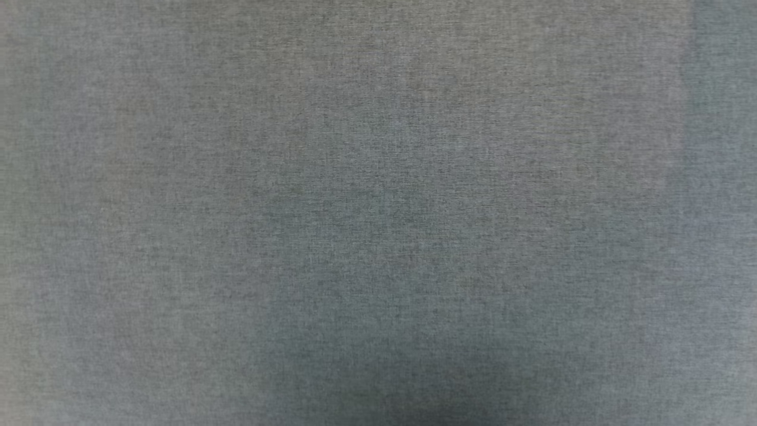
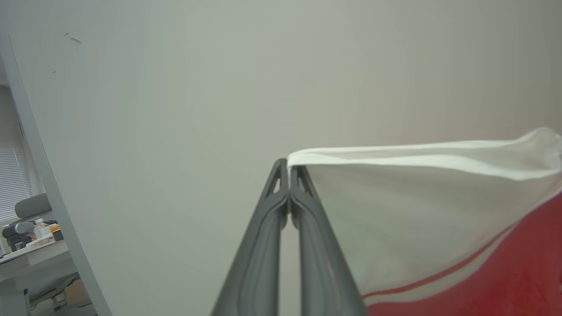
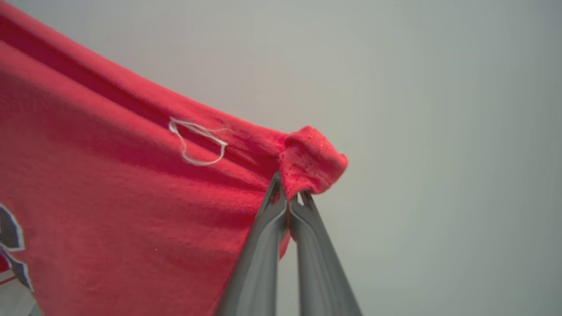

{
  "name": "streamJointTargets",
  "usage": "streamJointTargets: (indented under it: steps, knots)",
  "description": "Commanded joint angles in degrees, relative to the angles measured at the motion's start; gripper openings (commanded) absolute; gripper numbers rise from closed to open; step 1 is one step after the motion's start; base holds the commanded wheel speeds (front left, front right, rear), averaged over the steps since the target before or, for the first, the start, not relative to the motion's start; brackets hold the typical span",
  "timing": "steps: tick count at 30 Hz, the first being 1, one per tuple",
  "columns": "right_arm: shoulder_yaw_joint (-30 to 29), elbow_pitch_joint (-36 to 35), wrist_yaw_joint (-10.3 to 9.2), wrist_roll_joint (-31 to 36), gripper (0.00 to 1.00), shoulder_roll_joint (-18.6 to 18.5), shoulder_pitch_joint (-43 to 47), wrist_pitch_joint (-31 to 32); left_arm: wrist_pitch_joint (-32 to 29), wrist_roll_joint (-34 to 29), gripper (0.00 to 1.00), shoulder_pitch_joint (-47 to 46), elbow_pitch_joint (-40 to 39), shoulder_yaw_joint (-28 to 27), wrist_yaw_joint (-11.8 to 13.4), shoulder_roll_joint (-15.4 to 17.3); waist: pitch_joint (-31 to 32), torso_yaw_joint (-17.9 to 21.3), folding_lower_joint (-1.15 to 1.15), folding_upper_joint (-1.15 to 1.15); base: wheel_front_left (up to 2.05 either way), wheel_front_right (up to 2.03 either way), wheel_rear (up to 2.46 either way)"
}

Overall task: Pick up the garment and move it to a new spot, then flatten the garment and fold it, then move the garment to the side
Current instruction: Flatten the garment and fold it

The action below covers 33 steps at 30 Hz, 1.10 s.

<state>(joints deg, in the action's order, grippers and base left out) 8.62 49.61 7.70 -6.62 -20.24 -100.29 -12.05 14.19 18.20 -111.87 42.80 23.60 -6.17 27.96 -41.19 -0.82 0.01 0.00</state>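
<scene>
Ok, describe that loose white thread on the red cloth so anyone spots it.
In the right wrist view, find the red jersey whose bunched corner the right gripper pinches. Just left of that corner, along the top fold, sits a thin white thread curled in an open loop. It is stringy, unlike the flat outlined lettering at the left edge.

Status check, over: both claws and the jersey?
Left claw shut on white sleeve edge of garment. Right claw shut on bunched red corner. Fabric taut off each claw, pale wall behind. No obstruction seen.
</scene>
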Motion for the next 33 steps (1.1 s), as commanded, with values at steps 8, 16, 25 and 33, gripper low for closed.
streamJointTargets:
  steps: [8,16,25,33]
  knots:
    - [5.0,2.6,-0.21,-2.0,0.0,-1.0,8.4,-2.7,0.8,2.7,0.0,16.0,-5.3,-0.9,-0.7,-2.8,2.2,-1.9,-0.01,0.0,0.0,0.0,0.0]
    - [10.2,-2.2,-0.21,-8.1,0.0,-2.6,25.5,-2.9,0.8,6.8,0.0,38.5,-9.7,1.9,-1.2,-5.9,10.2,-2.9,-0.01,0.0,0.0,0.0,0.0]
    - [16.1,-7.8,-0.21,-16.2,0.0,-4.4,45.5,-2.9,-1.4,11.5,0.0,60.7,-13.6,5.5,-0.2,-5.7,19.4,-3.1,-0.01,0.0,0.0,0.0,0.0]
    - [25.0,-12.2,-0.21,-25.9,0.0,-6.6,56.2,-2.9,-5.1,16.1,0.0,78.1,-19.9,5.0,3.9,-3.4,25.3,-3.5,-0.01,0.0,0.0,0.0,0.0]
